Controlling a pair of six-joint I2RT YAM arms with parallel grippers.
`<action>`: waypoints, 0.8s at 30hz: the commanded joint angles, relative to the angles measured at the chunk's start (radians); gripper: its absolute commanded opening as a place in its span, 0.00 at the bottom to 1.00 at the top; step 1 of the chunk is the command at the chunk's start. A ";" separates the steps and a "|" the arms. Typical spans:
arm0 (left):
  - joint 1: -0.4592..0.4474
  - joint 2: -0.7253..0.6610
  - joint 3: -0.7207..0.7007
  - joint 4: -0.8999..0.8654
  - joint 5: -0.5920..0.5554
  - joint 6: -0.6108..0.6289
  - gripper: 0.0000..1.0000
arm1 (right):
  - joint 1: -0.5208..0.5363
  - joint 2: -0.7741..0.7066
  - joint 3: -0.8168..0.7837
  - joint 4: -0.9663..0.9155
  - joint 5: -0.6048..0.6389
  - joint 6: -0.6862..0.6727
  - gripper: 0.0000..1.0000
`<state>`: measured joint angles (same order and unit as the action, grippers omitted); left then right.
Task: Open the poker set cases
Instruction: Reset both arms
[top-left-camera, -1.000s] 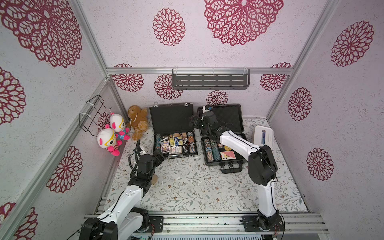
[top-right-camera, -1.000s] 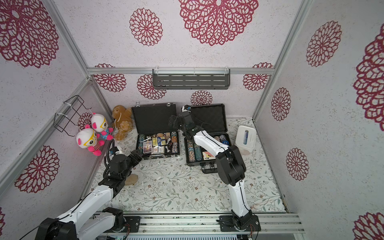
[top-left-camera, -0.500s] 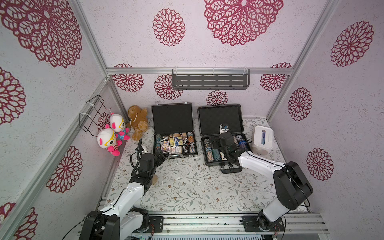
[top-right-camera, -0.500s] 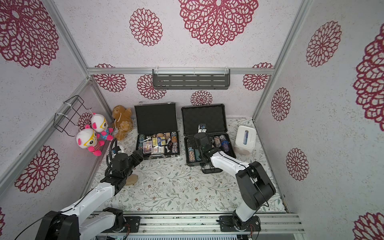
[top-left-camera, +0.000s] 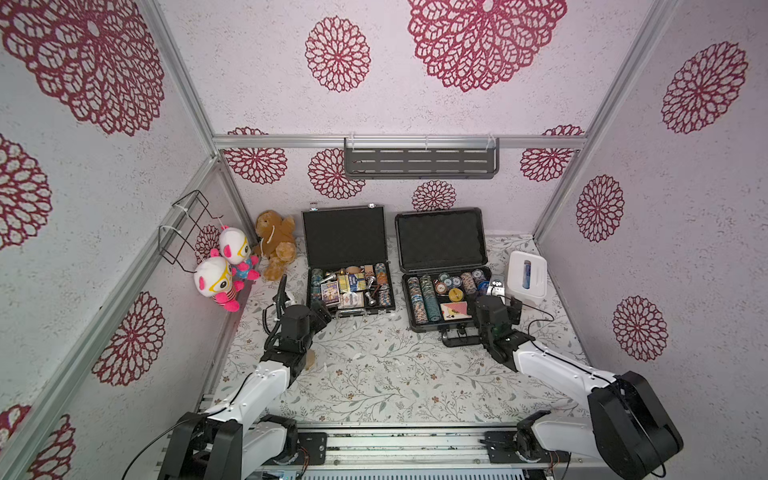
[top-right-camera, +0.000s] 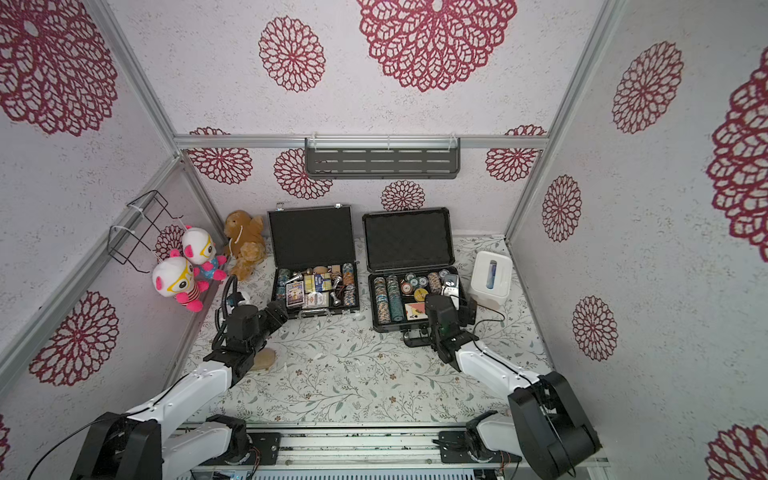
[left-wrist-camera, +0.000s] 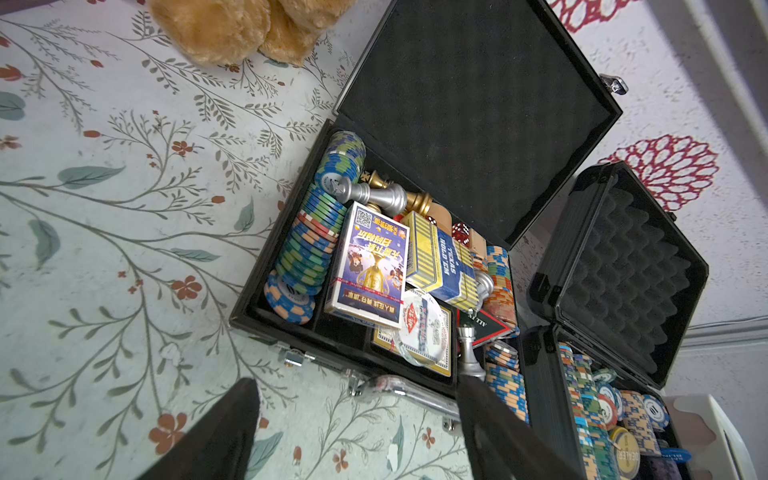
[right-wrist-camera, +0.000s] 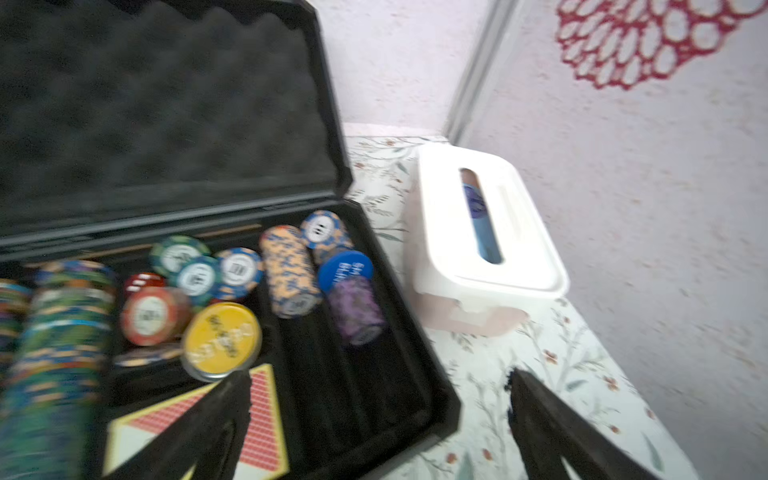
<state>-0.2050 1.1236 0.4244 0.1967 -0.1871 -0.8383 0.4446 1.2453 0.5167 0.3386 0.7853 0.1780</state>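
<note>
Now, starting at the left wall, two white-and-pink plush dolls (top-left-camera: 216, 282) are hanging beside a brown teddy bear (top-left-camera: 276, 239), which is sitting in the back corner of the table (top-left-camera: 374, 374).

The left claw (top-left-camera: 322, 309) is hovering just off the front left corner of the slim black case (top-left-camera: 344, 239). Its jaws are standing apart and are gripping nothing. In the left wrist view the case's silver handle (left-wrist-camera: 399, 388) is showing between the two fingers.

The slim black case is lying open, with its lid standing upright toward the back wall and its tray showing chips, card boxes and metal pieces.

Just beside it, to the right, the thicker dark-grey case (top-left-camera: 440, 239) is also lying open in both top views, with its foam-lined lid raised. Rows of chips and a red-backed card (right-wrist-camera: 262, 419) are filling its base.

The right claw (top-left-camera: 498, 309) is hanging over that case's front right corner, spread wide and empty. One finger is sitting above the card, and the other is sitting past the case wall, over the table.

Farthest right, a white tissue box (top-left-camera: 536, 274) is resting near the dark-grey case, not touching it.
</note>
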 joint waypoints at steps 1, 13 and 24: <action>-0.004 0.006 0.033 0.012 0.006 0.001 0.79 | -0.069 -0.086 -0.074 0.161 0.104 -0.067 0.99; -0.004 0.033 0.044 0.010 0.011 -0.002 0.79 | -0.267 -0.044 -0.333 0.572 -0.054 -0.094 0.98; -0.004 0.045 0.053 0.009 0.023 -0.002 0.79 | -0.329 0.260 -0.324 0.955 -0.382 -0.191 0.99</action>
<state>-0.2050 1.1694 0.4587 0.1970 -0.1677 -0.8391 0.1246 1.4517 0.2062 1.1095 0.5644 0.0559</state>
